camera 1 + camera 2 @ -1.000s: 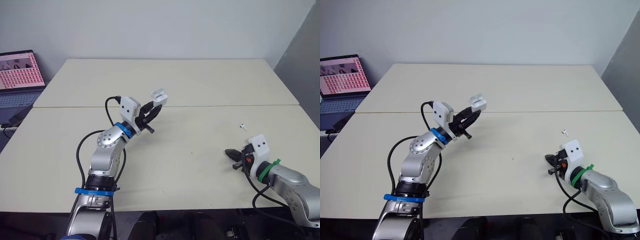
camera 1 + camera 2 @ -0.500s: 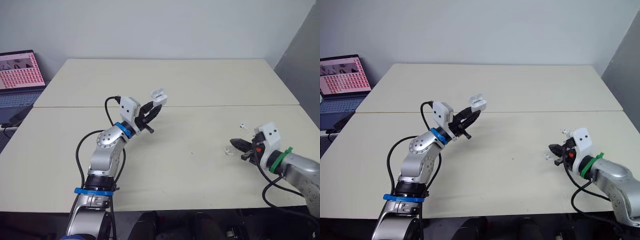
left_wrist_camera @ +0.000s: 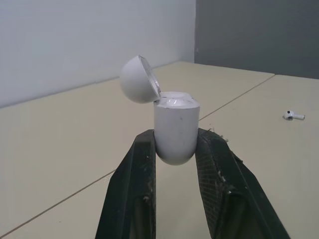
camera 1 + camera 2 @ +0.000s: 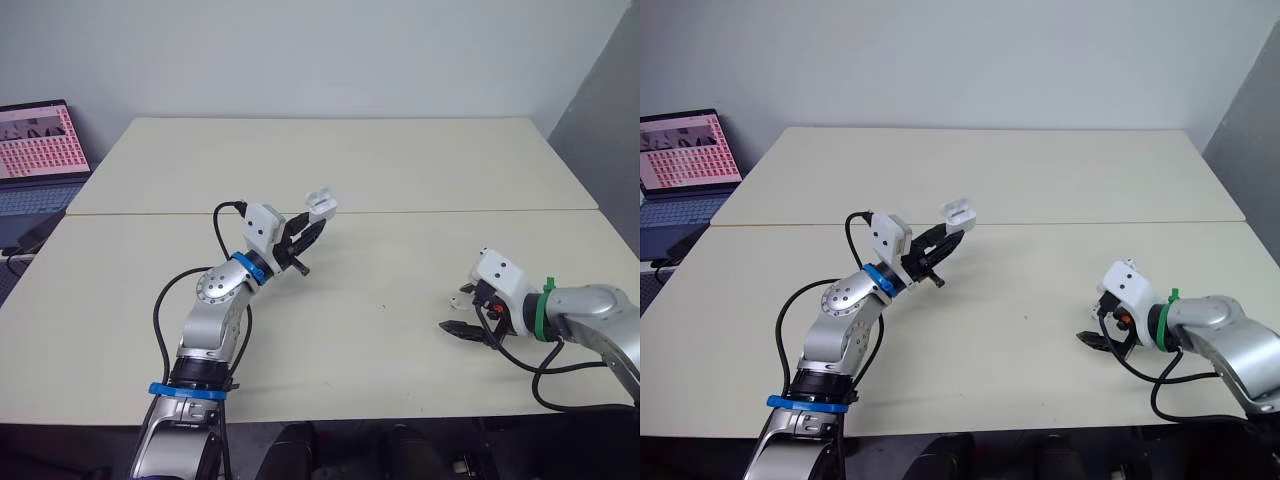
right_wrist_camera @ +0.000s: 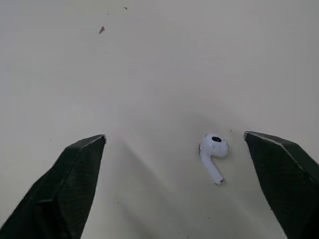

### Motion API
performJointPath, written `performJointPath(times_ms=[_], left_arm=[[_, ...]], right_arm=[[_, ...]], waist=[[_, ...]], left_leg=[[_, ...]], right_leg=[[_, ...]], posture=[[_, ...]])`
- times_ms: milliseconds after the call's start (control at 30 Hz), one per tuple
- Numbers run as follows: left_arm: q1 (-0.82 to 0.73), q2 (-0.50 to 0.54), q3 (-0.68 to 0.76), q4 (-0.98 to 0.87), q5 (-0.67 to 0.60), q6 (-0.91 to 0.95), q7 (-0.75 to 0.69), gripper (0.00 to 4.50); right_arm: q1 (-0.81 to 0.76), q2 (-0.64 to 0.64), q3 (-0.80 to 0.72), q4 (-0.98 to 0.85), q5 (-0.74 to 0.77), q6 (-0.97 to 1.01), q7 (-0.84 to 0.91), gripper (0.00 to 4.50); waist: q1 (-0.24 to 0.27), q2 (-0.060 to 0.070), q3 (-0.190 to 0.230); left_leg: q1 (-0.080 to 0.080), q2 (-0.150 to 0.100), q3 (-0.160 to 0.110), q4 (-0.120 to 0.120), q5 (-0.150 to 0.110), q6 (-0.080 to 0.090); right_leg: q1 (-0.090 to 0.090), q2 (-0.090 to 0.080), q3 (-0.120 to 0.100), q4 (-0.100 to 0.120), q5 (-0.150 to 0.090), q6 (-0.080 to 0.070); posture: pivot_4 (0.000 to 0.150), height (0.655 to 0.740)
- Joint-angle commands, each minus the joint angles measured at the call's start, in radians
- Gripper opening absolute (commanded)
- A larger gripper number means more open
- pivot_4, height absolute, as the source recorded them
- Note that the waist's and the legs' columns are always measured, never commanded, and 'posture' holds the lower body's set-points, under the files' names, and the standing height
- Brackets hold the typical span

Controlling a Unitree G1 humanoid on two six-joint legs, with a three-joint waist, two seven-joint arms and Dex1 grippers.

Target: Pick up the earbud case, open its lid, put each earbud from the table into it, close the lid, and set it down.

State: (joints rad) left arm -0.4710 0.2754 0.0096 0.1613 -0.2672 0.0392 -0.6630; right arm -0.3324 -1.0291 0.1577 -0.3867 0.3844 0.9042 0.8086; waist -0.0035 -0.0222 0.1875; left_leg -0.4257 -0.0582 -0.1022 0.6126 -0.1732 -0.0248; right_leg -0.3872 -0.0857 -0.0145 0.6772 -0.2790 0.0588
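My left gripper [image 4: 303,229] is shut on the white earbud case [image 4: 320,201] and holds it above the middle of the table. The case [image 3: 174,127] stands upright between the two fingers, its lid [image 3: 139,79] tipped open. At the right, my right gripper [image 4: 459,311] hangs low over the table, open wide. A white earbud [image 5: 213,154] lies on the table between its fingers [image 5: 75,174], nearer one of them and touching neither. The left wrist view has an earbud [image 3: 293,115] lying far off on the table.
A laptop [image 4: 35,150] with a lit screen sits off the table's back left corner. A seam [image 4: 450,211] runs across the table between its two halves. The table's front edge [image 4: 380,418] is close below my right arm.
My right gripper went from shut to wide open; it swung right, then came back left and now hangs over the earbud. The left gripper shifted slightly, still holding the case.
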Motion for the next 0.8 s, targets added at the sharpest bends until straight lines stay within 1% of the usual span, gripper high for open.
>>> performJointPath(times_ms=[33, 200, 300, 600, 700, 767, 800], left_arm=[[-0.009, -0.01, 0.001, -0.042, 0.001, -0.025, 0.013, 0.79], [0.001, -0.018, -0.002, -0.048, 0.01, -0.033, 0.031, 0.79], [0.014, -0.02, -0.002, -0.057, 0.014, -0.035, 0.041, 0.79], [0.037, -0.018, 0.005, -0.081, 0.014, -0.031, 0.054, 0.79], [0.036, -0.016, 0.007, -0.082, 0.013, -0.029, 0.055, 0.79], [0.033, -0.016, 0.008, -0.079, 0.012, -0.029, 0.055, 0.79], [0.034, -0.016, 0.008, -0.079, 0.012, -0.029, 0.055, 0.79]], right_arm=[[-0.086, -0.036, 0.057, 0.063, -0.066, -0.055, 0.082, 4.48], [-0.14, -0.052, 0.129, 0.115, -0.13, -0.091, 0.172, 4.48], [-0.159, -0.038, 0.154, 0.135, -0.151, -0.09, 0.203, 4.48], [-0.195, 0.049, 0.197, 0.244, -0.236, -0.14, 0.209, 4.48], [-0.19, 0.052, 0.198, 0.261, -0.255, -0.159, 0.218, 3.9], [-0.187, 0.05, 0.198, 0.267, -0.266, -0.167, 0.229, 3.15], [-0.186, 0.05, 0.198, 0.266, -0.269, -0.168, 0.234, 2.87]], waist=[[0.0, 0.0, 0.0], [0.0, 0.0, 0.0], [-0.001, 0.0, 0.0], [0.0, 0.0, 0.0], [-0.001, 0.0, 0.0], [-0.001, 0.0, 0.0], [-0.001, 0.0, 0.0]], left_leg=[[0.0, 0.0, 0.0, 0.0, 0.0, 0.0], [0.0, 0.0, 0.0, 0.0, 0.0, 0.0], [0.0, 0.0, 0.0, 0.0, 0.0, 0.0], [0.0, 0.0, 0.0, 0.0, 0.0, 0.0], [0.0, 0.0, 0.0, 0.0, 0.0, 0.0], [0.0, 0.0, 0.0, 0.0, 0.0, 0.0], [0.0, 0.0, 0.0, 0.0, 0.0, 0.0]], right_leg=[[0.0, 0.0, 0.0, 0.0, 0.0, 0.0], [0.0, 0.0, 0.0, -0.001, 0.0, 0.0], [0.0, 0.0, 0.001, -0.001, 0.0, 0.0], [-0.001, 0.0, 0.001, -0.001, 0.0, 0.0], [-0.001, 0.0, 0.001, 0.0, 0.0, 0.0], [-0.001, 0.0, 0.001, 0.0, 0.0, 0.0], [-0.001, 0.0, 0.001, 0.0, 0.0, 0.0]], posture=[[0.15, 0.74], [0.15, 0.74], [0.15, 0.74], [0.15, 0.74], [0.15, 0.74], [0.15, 0.74], [0.15, 0.74]])
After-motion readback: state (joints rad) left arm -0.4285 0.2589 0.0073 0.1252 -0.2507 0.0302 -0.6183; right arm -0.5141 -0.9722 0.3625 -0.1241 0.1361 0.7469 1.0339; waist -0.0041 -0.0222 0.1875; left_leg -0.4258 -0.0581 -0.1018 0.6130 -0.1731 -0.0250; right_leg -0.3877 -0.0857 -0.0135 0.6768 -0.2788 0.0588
